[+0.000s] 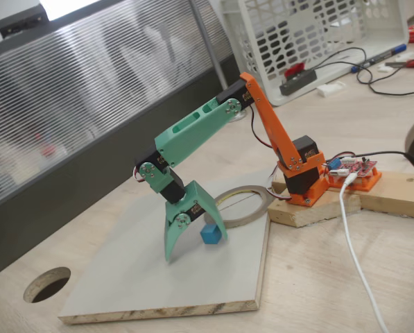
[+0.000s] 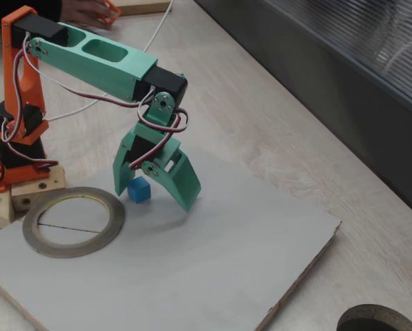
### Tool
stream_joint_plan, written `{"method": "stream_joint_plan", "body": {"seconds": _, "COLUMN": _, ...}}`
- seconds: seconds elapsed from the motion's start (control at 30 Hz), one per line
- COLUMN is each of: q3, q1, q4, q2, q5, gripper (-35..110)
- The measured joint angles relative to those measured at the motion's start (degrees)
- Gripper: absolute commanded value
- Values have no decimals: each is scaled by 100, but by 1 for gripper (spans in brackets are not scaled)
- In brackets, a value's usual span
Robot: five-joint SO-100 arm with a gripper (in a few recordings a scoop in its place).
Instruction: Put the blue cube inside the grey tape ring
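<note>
On the grey board, both fixed views, one after the other.

First fixed view
- Tool: green, pointing down at the board, its two fingers spread wide (one tip touches the board at the left, the other ends near the ring).
- Blue cube: resting on the board between the spread fingers, not pinched.
- Grey tape ring: flat on the board, just behind the cube and apart from it, close to the arm's orange base.
- Board: a light grey panel lying on the wooden desk.
- Round hole: cut in the desk, left of the board.

Other fixed view
- Tool: fingers apart, straddling the cube.
- Blue cube: on the board between the fingers, nearer the left one.
- Grey tape ring: lower left of the cube, near it, not touching (yellowish inner edge visible).
</note>
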Motion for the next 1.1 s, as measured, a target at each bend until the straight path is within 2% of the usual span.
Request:
{"method": "stream_joint_plan", "body": {"seconds": 0.1, "q3": 0, "q1": 0, "q4": 0, "q2": 0, "q5": 0, "gripper": 78}}
{"method": "stream_joint_plan", "body": {"seconds": 0.4, "q3": -18, "q1": 0, "q4": -9, "q2": 70, "q5": -18, "gripper": 31}}
{"method": "stream_joint_plan", "body": {"seconds": 0.6, "q3": -26, "q1": 0, "q4": -448, "q2": 466, "q5": 0, "gripper": 6}}
{"method": "stream_joint_plan", "body": {"seconds": 0.7, "q3": -26, "q1": 0, "q4": -694, "q2": 527, "q5": 0, "gripper": 1}}
{"method": "stream_joint_plan", "body": {"seconds": 1.1, "q3": -26, "q1": 0, "q4": -782, "q2": 738, "q5": 0, "gripper": 1}}
